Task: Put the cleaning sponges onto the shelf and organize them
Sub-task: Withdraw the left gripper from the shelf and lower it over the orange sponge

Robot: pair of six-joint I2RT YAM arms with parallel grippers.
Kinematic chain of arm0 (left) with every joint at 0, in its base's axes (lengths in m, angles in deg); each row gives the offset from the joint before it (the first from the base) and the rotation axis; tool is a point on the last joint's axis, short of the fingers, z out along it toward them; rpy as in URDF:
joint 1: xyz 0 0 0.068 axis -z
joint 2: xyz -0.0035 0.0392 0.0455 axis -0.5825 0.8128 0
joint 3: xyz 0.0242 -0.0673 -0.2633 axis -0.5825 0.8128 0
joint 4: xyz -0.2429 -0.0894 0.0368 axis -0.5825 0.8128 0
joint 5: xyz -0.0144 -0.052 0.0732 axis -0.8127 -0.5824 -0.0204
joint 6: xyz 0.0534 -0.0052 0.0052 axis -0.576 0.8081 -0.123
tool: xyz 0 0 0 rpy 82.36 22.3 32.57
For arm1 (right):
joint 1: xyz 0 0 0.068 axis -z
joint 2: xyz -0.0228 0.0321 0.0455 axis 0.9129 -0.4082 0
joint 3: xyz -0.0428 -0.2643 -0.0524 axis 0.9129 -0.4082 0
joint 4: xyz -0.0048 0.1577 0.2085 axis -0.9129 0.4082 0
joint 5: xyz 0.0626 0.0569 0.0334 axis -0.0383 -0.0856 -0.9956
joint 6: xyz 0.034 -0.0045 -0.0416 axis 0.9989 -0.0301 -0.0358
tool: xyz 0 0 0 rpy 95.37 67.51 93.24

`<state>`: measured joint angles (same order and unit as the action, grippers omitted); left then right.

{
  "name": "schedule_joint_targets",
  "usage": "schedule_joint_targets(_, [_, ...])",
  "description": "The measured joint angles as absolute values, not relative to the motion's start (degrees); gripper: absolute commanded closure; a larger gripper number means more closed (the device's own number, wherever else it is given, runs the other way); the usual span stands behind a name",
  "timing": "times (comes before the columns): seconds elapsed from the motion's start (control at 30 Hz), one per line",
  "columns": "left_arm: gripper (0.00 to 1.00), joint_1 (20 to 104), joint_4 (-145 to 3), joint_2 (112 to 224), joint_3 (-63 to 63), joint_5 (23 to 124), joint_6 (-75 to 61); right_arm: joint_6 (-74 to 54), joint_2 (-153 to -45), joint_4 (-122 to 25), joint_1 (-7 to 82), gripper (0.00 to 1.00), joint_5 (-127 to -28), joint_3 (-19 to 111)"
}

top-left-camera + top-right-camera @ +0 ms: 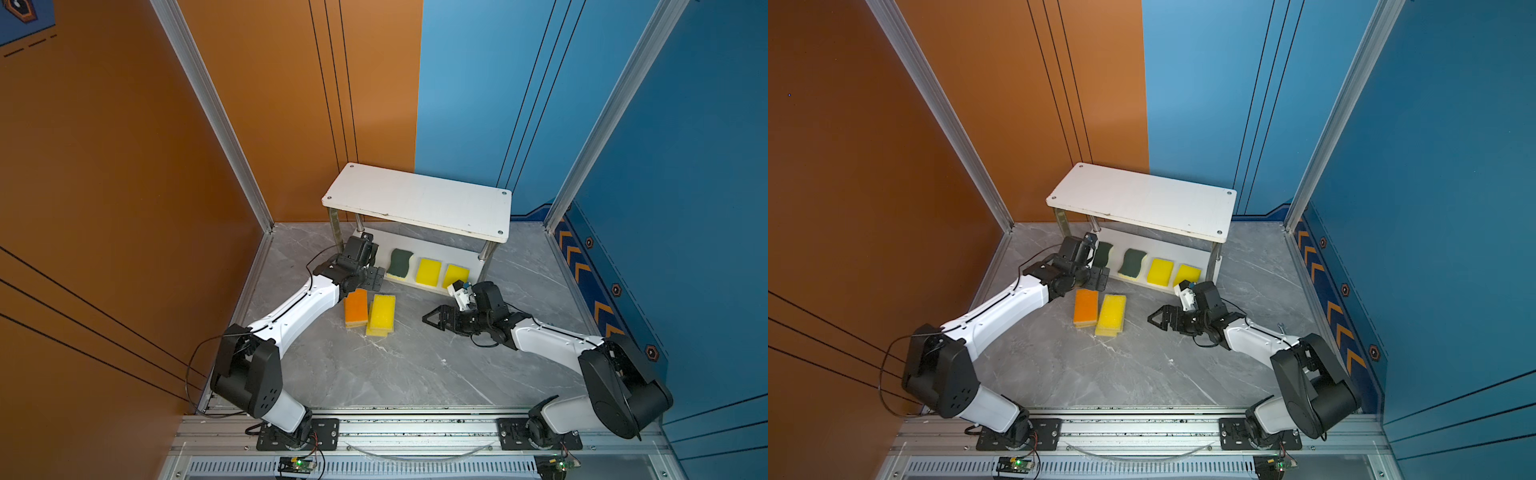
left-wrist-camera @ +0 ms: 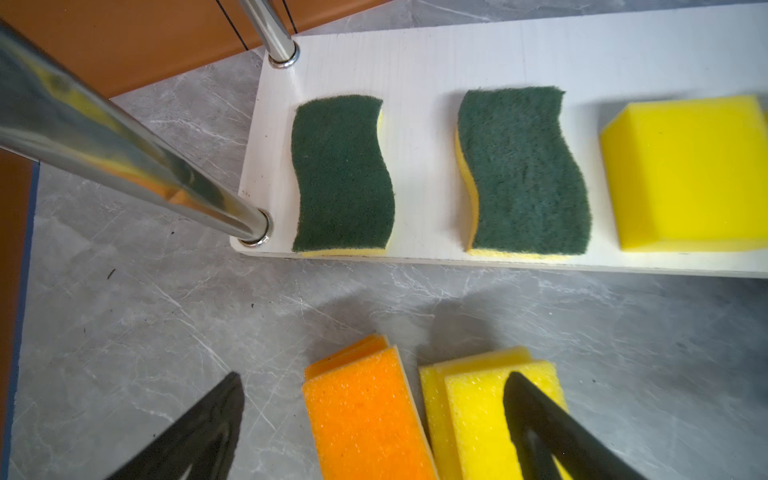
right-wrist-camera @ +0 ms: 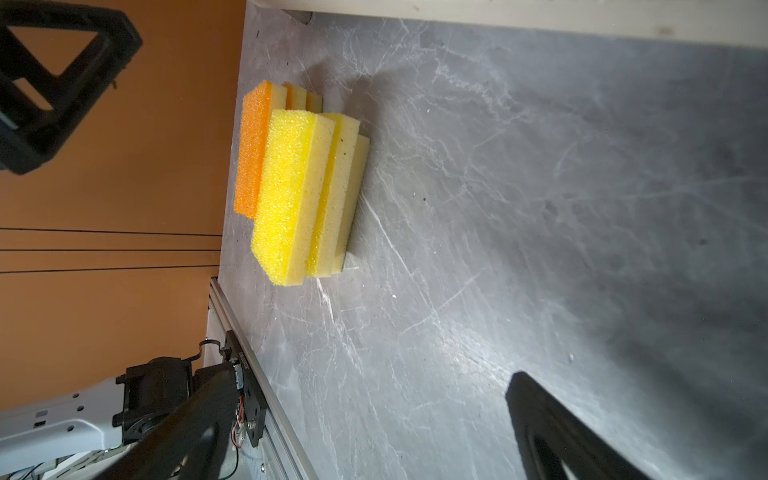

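Left gripper (image 2: 374, 419): jaws spread wide, empty, just in front of shelf (image 1: 1183, 216), above the orange sponge stack (image 1: 1086, 307). Lower board, left to right: two green scouring pads (image 2: 343, 174) (image 2: 523, 170), then yellow sponges (image 1: 1160, 271), spaced in a row, grouped by type. Yellow stack (image 1: 1111, 314) on floor, near shelf front, awaiting placement. Right gripper (image 1: 1160, 319): jaws apart, empty, near shelf's right leg.

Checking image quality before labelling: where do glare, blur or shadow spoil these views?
Left wrist view: the chrome leg is blurred and mirrors colours. Right wrist view: glare on the floor, dark shadow at one side. Both top views: even light, sharp.
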<state>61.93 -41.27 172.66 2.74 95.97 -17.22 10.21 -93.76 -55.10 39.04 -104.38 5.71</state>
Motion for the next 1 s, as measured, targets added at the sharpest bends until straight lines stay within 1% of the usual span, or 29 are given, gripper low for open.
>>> schedule_joint_targets(0.17, [0.02,62.4,-40.0,169.2,5.8,94.6,-14.4,10.2,-94.0,-55.1,38.4,0.0,-104.4,6.8])
schedule_joint_targets(0.37, [0.02,62.5,-37.6,168.9,9.8,94.4,-8.3,10.2,-95.4,-55.1,38.1,0.0,-104.4,7.7])
schedule_joint_targets(0.63, [0.02,64.0,-38.2,167.1,15.3,94.5,-0.2,10.2,-98.8,-56.0,37.6,0.0,-104.9,7.8])
schedule_joint_targets(1.0, [0.02,64.2,-40.8,163.4,20.6,95.8,4.7,10.2,-99.9,-57.9,37.6,0.0,-105.3,7.9])
